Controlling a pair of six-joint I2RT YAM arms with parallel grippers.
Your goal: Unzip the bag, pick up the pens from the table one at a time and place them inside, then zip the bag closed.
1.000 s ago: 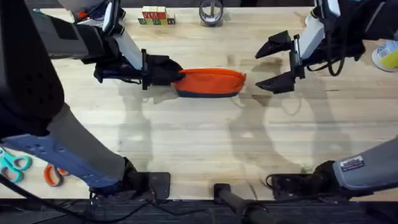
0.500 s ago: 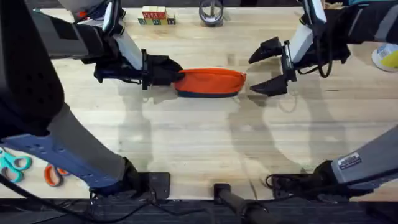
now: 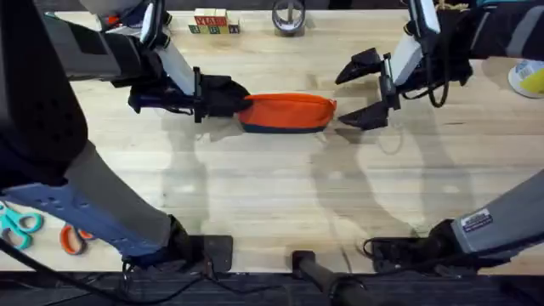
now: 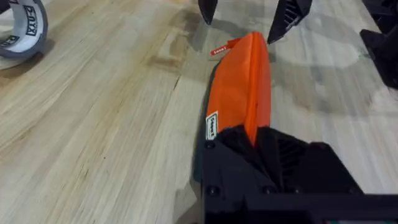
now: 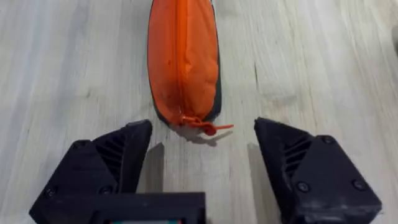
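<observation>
One small oblong orange fabric pouch (image 3: 286, 113) with a dark navy bottom strip lies near the middle of my light wooden plank tabletop (image 3: 272, 195), and its top zipper looks closed along the whole length I can see, so nothing of the inside or any contents shows. My left gripper (image 3: 231, 98) is clamped on the pouch's left end; from the left wrist camera the black fingers (image 4: 267, 155) pinch the fabric ridge at that end. My right gripper (image 3: 357, 89) sits just beside the pouch's right end with its jaws spread wide, not touching it. From the right wrist camera the small orange zipper pull (image 5: 205, 126) sticks out from the pouch's end between the two open fingers.
</observation>
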